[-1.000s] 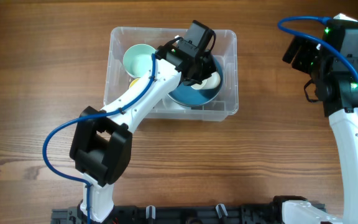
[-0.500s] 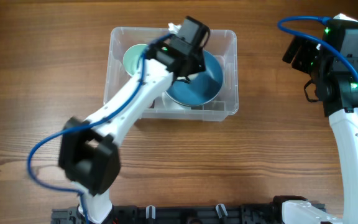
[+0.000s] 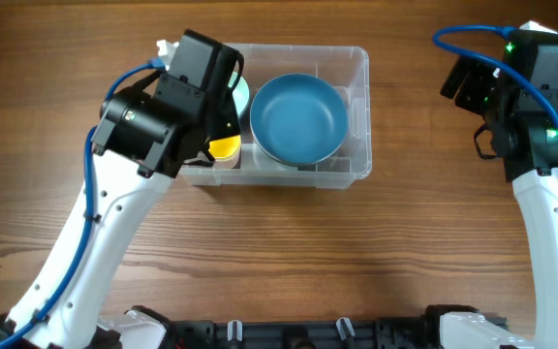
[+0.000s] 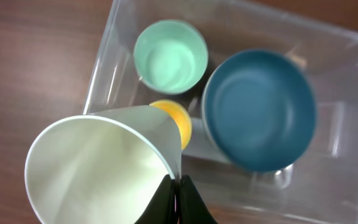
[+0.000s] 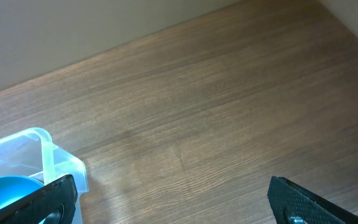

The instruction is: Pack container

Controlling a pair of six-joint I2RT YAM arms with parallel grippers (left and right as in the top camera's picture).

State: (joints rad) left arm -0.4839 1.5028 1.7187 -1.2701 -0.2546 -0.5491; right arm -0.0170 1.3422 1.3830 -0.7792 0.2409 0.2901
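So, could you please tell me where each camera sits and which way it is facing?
Overhead: fixed above the brown wooden table, looking down at the large clear plastic rectangular bin; left arm and right arm show.
Left wrist: over the bin, facing down; left gripper shut on a pale white cup.
Right wrist: right of the bin, looking slantwise across the table; right gripper open.
Shared: all three show the round blue bowl in the bin.

Clear rectangular container [image 3: 358,126] sits upright, open-topped.
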